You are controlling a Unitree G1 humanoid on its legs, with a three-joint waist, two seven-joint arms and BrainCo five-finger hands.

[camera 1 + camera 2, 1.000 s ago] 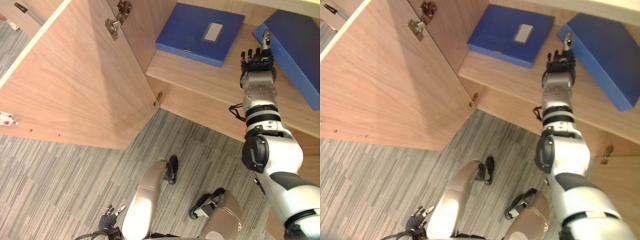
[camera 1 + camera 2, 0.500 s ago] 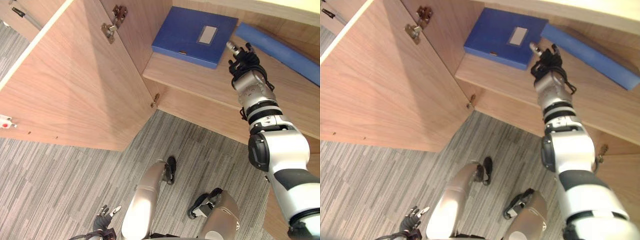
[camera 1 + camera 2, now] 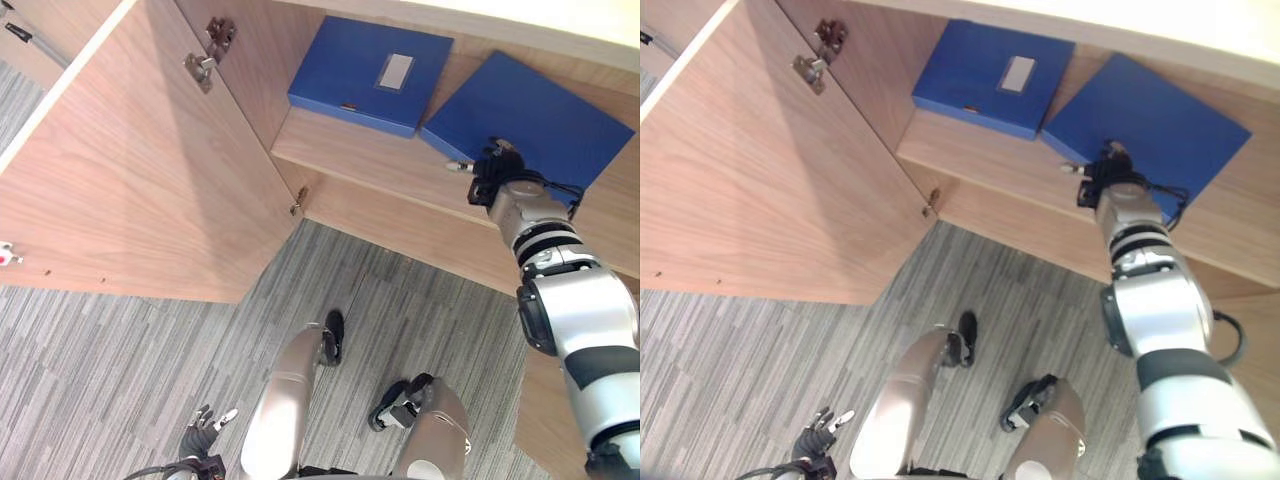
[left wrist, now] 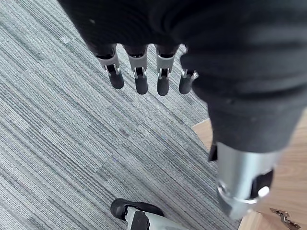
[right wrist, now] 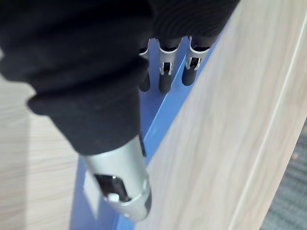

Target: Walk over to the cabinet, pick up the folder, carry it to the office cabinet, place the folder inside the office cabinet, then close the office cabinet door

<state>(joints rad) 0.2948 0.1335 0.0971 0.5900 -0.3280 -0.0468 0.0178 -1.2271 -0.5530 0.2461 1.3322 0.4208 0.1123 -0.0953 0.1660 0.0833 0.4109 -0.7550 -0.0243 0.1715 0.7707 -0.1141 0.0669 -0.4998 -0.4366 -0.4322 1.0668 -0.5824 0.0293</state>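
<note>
Folder (image 3: 530, 125) is now lying flat on the shelf (image 3: 350, 150), just beside the other folder (image 3: 365, 70); half a second ago it was tipping on edge. Our right hand (image 3: 495, 175) is resting at its near edge, fingers straight, side by side, clamping nothing. Left hand (image 4: 139, 76) is hanging low, fingers loose and apart. We're not calling placement done yet. Door (image 3: 150, 170) is standing open, but we're straightening the folder next.

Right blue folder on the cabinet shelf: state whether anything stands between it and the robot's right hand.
Nothing visible does. The right hand is at the near edge of the right folder, its straight fingers reaching over the blue cover. The second folder lies beside it to the left, the open door further left.
</note>
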